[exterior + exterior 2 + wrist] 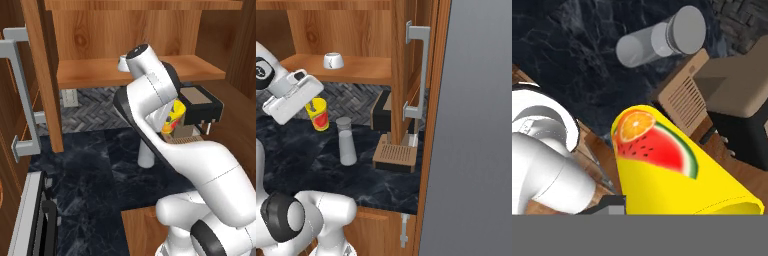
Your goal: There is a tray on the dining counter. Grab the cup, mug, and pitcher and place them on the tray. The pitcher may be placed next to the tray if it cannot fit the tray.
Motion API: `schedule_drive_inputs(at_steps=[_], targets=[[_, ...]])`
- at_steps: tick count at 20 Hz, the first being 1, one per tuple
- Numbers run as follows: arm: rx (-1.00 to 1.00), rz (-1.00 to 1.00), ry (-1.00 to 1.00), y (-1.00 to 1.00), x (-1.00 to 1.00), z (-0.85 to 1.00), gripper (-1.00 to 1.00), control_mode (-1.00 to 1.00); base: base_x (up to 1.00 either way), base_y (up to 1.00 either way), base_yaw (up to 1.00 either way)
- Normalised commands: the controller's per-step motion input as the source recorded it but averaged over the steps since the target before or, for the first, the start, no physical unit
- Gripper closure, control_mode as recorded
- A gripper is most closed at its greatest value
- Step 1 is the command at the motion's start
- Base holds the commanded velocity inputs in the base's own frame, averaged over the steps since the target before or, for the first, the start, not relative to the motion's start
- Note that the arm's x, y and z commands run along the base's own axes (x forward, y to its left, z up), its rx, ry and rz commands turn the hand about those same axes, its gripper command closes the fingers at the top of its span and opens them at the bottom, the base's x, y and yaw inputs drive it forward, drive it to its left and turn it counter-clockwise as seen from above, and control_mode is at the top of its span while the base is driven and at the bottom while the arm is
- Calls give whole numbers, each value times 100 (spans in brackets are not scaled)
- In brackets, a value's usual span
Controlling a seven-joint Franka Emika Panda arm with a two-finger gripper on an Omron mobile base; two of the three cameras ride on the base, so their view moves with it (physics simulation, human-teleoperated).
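Note:
My gripper (pixel 312 105) is shut on the rim of the yellow cup (pixel 318 116), which has a fruit picture on its side and hangs tilted just above the black marble counter (pixel 296 160). The same cup (pixel 672 170) shows close up in the hand view, and peeks out from behind my arm (pixel 175 116) in the left base view. The grey translucent pitcher (pixel 347 141) (pixel 662 42) stands upright on the counter just right of the cup. The white mug (pixel 333 60) sits on the wooden shelf above. The tray and the dining counter are out of view.
A brown and black coffee machine (pixel 391 140) (pixel 200 106) stands on the counter right of the pitcher. An open cabinet door with a grey handle (pixel 418 70) hangs above it. Another handled door (pixel 20 90) stands at the left. The wooden shelf (pixel 100 72) overhangs the counter.

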Motion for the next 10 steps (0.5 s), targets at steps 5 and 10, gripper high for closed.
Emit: schedule_drive_inputs(at_steps=[5,10], targets=[[0,-1,2,0,0,-5,100,100,-28,-11,-3],[0,0,0,0,0,0,100,100,-81,-50,-4]])
